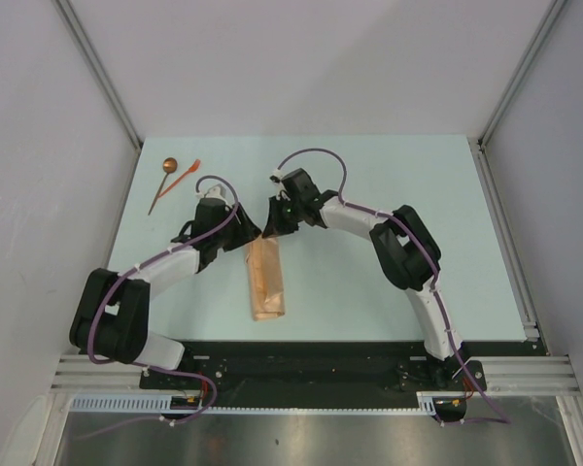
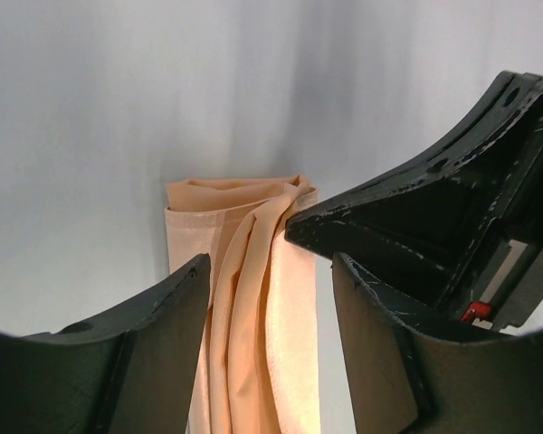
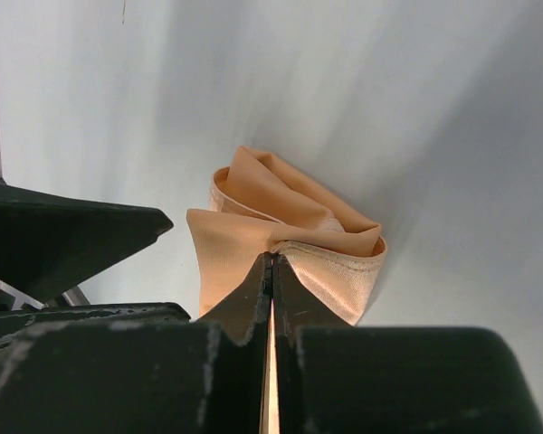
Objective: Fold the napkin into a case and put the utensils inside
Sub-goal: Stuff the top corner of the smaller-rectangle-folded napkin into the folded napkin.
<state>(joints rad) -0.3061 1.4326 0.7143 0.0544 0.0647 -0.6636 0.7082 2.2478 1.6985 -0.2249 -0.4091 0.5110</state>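
The tan-orange napkin (image 1: 266, 282) lies folded into a narrow layered strip in the middle of the table. My right gripper (image 1: 270, 227) is at its far end, shut on a fold of the cloth (image 3: 290, 212), which bunches up at the jaw tips (image 3: 271, 259). My left gripper (image 1: 241, 235) is open just to the left. In the left wrist view its fingers straddle the strip (image 2: 253, 307) without pinching it. The spoon (image 1: 164, 181), with a coppery bowl and a dark handle, and the orange-red fork-like piece (image 1: 187, 174) lie at the far left of the table.
The light table top (image 1: 398, 175) is walled by grey panels at the back and both sides. A metal rail (image 1: 505, 233) runs along the right edge. The two arms meet close together over the cloth's far end, and the right gripper's black body (image 2: 452, 208) shows in the left wrist view.
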